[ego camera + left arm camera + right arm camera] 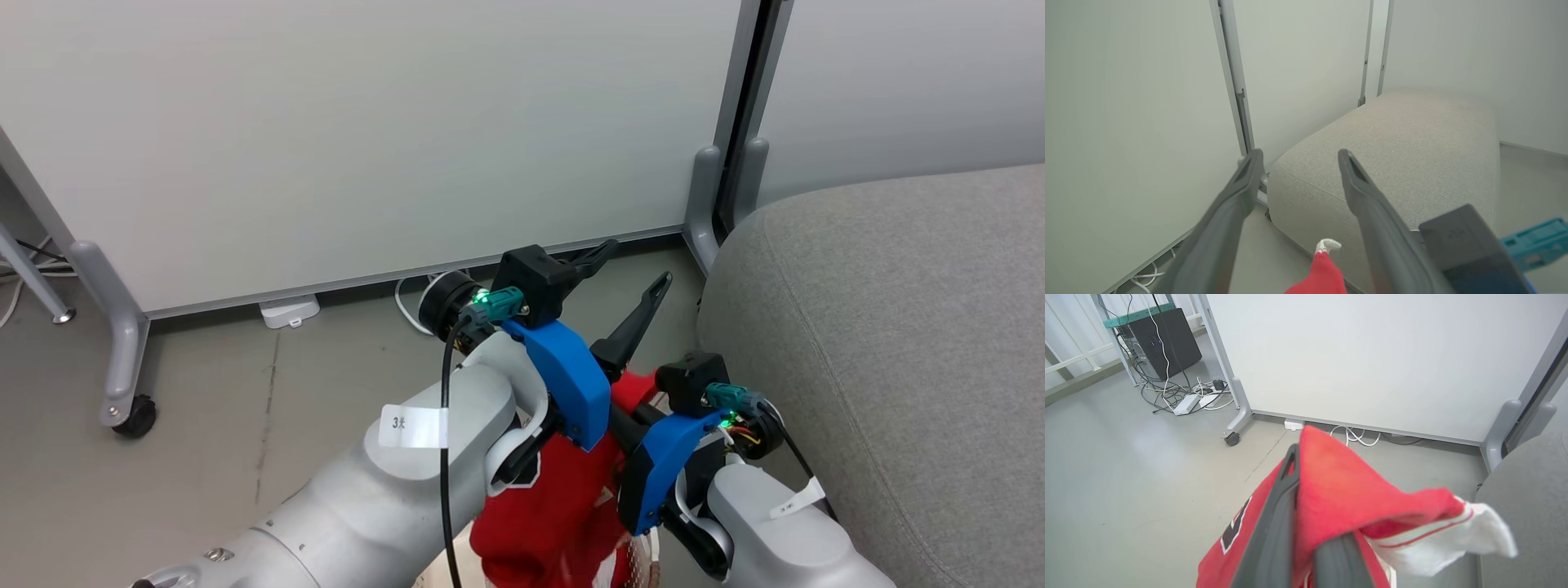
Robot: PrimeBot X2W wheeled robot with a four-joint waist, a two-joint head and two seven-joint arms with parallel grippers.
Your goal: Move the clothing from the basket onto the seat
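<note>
The clothing [563,506], a red garment with white trim and black-and-white lettering, hangs from my right gripper [645,404]. In the right wrist view that gripper [1298,469] is shut on a fold of the clothing [1355,490], which drapes over its fingers. My left gripper [633,265] is just above it, open and holding nothing. The left wrist view shows its fingers [1345,163] spread wide, pointing at the grey seat [1392,143], with a tip of the clothing [1323,273] below. The seat [898,327] is on the right. A sliver of the basket [645,563] shows at the bottom edge.
A white partition board [367,139] on grey wheeled legs [122,359] stands straight ahead, with cables [1355,437] on the floor under it. A black computer tower [1163,339] with tangled cords sits far left. Bare grey floor [245,433] lies left of my arms.
</note>
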